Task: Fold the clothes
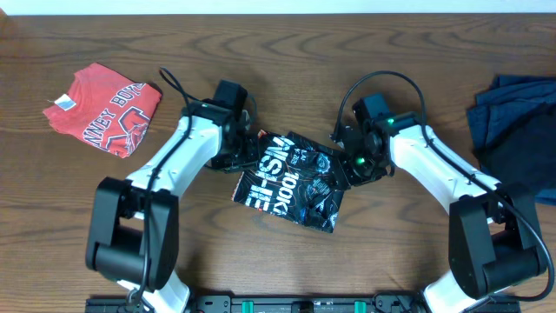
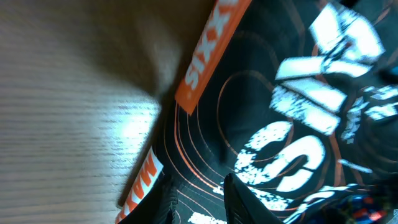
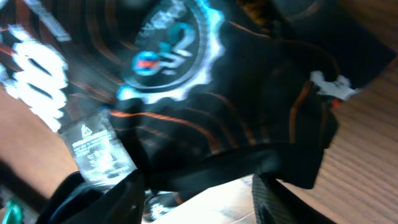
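Note:
A black jersey [image 1: 291,181] with white lettering lies folded and rumpled at the table's middle. My left gripper [image 1: 252,149] is at its upper left corner. In the left wrist view the left gripper [image 2: 199,186] has its fingers close together, with the jersey [image 2: 261,112] and its orange contour lines between them. My right gripper [image 1: 349,165] is at the bunched upper right corner. In the blurred right wrist view the right gripper [image 3: 196,183] has a thick fold of the jersey [image 3: 205,112] spanning its fingertips, with table showing beneath. A red tee [image 1: 104,109] lies far left.
Navy and black pieces [image 1: 517,130] are piled at the right edge of the wooden table [image 1: 408,252]. A white care label [image 3: 96,149] hangs from the jersey over my right gripper's left finger. Cables loop above both wrists.

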Motion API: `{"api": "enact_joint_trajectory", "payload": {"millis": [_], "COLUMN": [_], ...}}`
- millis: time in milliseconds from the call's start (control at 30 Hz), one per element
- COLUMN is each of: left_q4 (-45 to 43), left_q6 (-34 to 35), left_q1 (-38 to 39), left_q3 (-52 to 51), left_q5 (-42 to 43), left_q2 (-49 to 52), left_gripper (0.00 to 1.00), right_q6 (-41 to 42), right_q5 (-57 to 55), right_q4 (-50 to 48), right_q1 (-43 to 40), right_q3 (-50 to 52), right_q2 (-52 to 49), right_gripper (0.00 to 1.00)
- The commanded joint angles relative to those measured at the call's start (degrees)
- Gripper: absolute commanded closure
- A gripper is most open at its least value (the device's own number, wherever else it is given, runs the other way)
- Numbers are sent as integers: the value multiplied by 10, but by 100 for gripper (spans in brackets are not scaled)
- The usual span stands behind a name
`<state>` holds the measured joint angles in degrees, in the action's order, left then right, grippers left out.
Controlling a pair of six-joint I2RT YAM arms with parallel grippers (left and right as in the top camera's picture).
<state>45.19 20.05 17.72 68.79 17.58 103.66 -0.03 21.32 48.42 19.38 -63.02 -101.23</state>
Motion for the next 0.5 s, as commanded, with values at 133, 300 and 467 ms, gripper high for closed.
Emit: {"api": "enact_joint_trajectory", "payload": {"millis": [133, 300, 467], "left_q4": [7, 11, 10], "left_q6": [-7, -7, -7], "left_q1": [21, 30, 33], "left_q3": [-7, -11, -26], "left_q5": [-3, -3, -5], "left_q2": [16, 16, 16], "left_gripper": [72, 72, 72], "right_q6": [69, 98, 151], "right_q5": [-54, -62, -153], "right_q4": [-51, -81, -95], "right_q1": [2, 2, 0], "right_q3": [13, 13, 13], "right_q2": [-2, -2, -2], "right_gripper": [61, 99, 99]}}
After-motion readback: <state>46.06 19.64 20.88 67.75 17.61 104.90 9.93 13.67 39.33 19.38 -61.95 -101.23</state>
